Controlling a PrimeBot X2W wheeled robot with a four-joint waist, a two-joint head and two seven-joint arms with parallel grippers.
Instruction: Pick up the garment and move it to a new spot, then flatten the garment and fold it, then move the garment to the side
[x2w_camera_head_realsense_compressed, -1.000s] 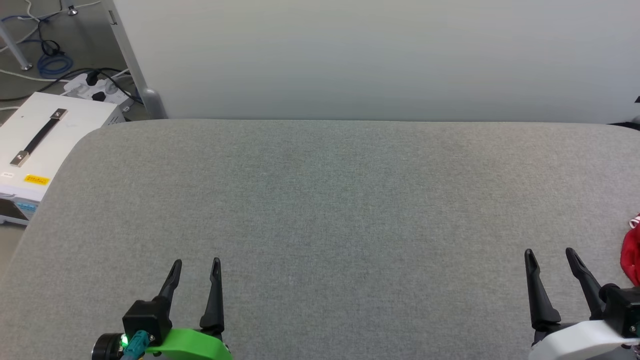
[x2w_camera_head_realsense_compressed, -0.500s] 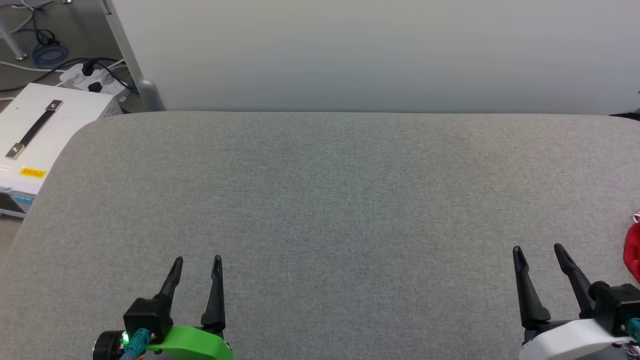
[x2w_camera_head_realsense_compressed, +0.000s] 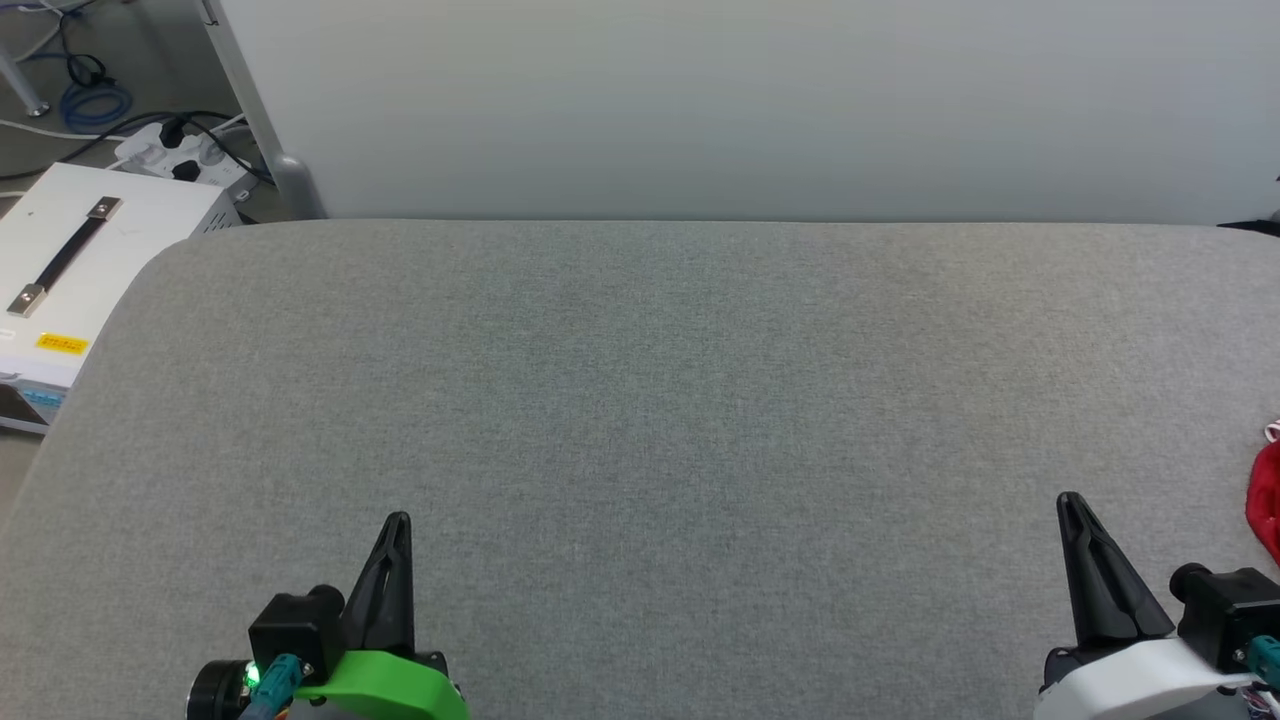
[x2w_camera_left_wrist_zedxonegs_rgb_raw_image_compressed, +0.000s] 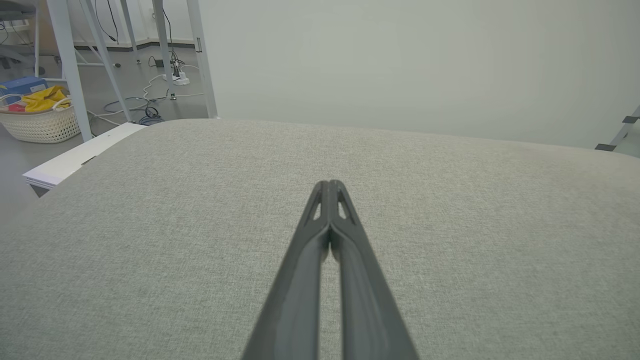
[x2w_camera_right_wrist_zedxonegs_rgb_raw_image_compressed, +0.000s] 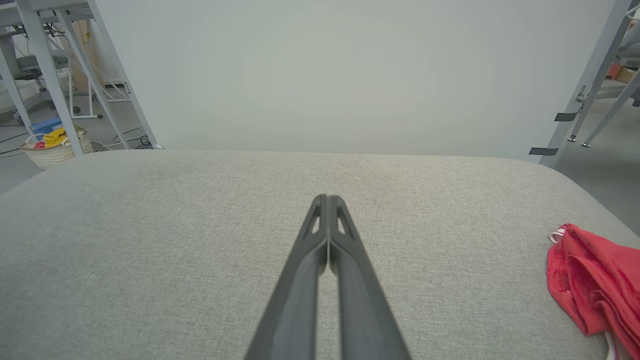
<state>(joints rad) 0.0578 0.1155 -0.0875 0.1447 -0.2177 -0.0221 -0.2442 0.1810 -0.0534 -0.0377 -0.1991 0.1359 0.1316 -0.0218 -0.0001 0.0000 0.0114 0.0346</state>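
1. hovering over the grey table (x2w_camera_head_realsense_compressed: 640, 400) with left gripper (x2w_camera_head_realsense_compressed: 397, 522) fully closed, gripping nothing.
2. pinching right gripper (x2w_camera_head_realsense_compressed: 1072, 502) closed too, empty.
3. lying crumpled at the table's right edge, near right gripper: red garment (x2w_camera_right_wrist_zedxonegs_rgb_raw_image_compressed: 595, 285).

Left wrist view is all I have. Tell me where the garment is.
Observer: The garment lies crumpled at the right edge of the grey surface.
Operator: Report the right pincer.
Observer: The right pincer is shut on nothing, with bare grey surface under it.
Operator: Give me its position against the garment.
Observer: The garment sits off to that pincer's right, apart from it and untouched.
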